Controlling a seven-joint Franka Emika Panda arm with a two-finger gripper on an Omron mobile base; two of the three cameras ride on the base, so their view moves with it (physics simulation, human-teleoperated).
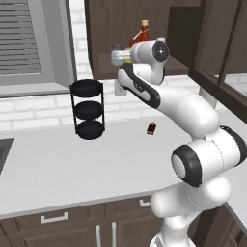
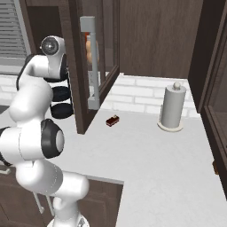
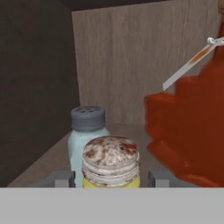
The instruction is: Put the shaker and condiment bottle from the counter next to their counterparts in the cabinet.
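Observation:
In the hand view the yellow-green shaker (image 3: 111,168) with its speckled tan cap stands on the cabinet shelf (image 3: 48,164) between my fingertips (image 3: 63,178). My gripper (image 3: 111,178) is open, with a small gap on each side of the shaker. Right behind it stands the pale blue-grey shaker (image 3: 87,127) with a grey cap. The red maple-leaf bottle (image 3: 188,127) is close on the right. In the left base view my arm reaches up into the dark cabinet (image 1: 106,29), below the red bottle (image 1: 142,33). The condiment bottle is in the cabinet beside the red bottle.
A small dark red-and-black object (image 1: 151,128) lies on the counter (image 1: 58,164). A black three-tier rack (image 1: 88,108) stands by the wall. The open glass cabinet door (image 2: 95,57) hangs right of my arm. A paper towel holder (image 2: 172,108) stands far right.

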